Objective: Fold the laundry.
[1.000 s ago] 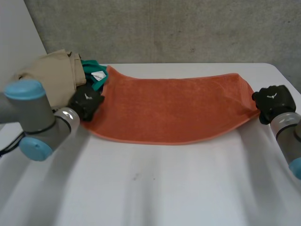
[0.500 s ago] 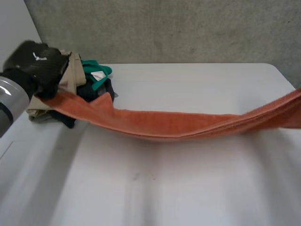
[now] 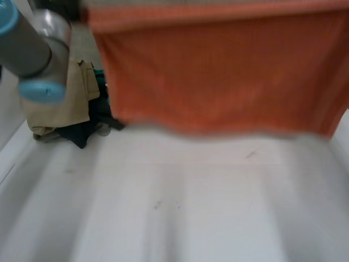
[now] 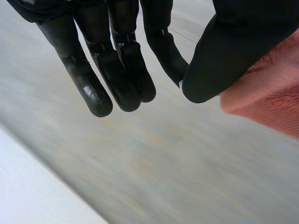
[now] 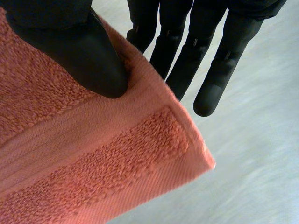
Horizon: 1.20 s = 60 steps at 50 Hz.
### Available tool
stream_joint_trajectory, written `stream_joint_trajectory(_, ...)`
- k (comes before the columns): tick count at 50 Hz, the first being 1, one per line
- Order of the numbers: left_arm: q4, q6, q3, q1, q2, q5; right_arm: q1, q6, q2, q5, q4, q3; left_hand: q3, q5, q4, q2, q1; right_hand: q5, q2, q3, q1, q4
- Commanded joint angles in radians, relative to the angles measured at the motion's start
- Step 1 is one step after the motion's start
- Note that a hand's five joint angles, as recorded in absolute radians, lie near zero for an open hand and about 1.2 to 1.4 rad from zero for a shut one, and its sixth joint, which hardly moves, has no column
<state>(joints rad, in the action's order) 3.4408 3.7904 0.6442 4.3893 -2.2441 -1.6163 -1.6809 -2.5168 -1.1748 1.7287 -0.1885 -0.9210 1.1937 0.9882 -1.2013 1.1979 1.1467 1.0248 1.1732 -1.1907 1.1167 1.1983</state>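
Now the orange towel [image 3: 218,71] is hanging high in the air like a curtain, and its low edge looks to be off the white table [image 3: 180,218]. The right hand [image 5: 233,37] is pinching one top corner, with its thumb pressing the cloth against the straight fingers behind it. The left hand [image 4: 121,65] is holding the other top end. Its thumb seems to be squeezing the cloth at its side, while the index finger is bent to meet the thumb's tip and the other three fingers are hanging almost straight and touching nothing. A pile of other clothes [image 3: 65,109] is sitting at the far left of the table, just beside the towel's left edge. I think the hands are getting ready to lay the towel down flat. To do it well, both should be holding tight and level, pulling the top edge straight, and coming down slowly onto the bare near part, away from the pile.
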Motion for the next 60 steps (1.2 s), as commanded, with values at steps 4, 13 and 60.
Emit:
stream_joint_trajectory(4, 0.224, -0.018, -0.057, -0.004, 0.014, -0.045, -0.025, -0.030, -0.045, -0.015, -0.247, -0.005, 0.203, 0.233, -0.195, 0.198, 0.250, 0.197, 0.223, -0.206, 0.280, 0.198)
stream_joint_trajectory(13, 0.218, -0.060, 0.191, -0.013, 0.031, -0.014, -0.023, -0.030, 0.026, -0.087, -0.169, -0.119, 0.203, 0.233, -0.195, 0.198, 0.250, 0.197, 0.223, -0.206, 0.280, 0.198)
stream_joint_trajectory(60, -0.365, 0.263, 0.800, -0.099, 0.195, -0.116, 0.093, 0.432, 0.006, -0.150, 0.321, -0.616, 0.203, 0.233, -0.195, 0.198, 0.250, 0.197, 0.223, -0.206, 0.280, 0.198)
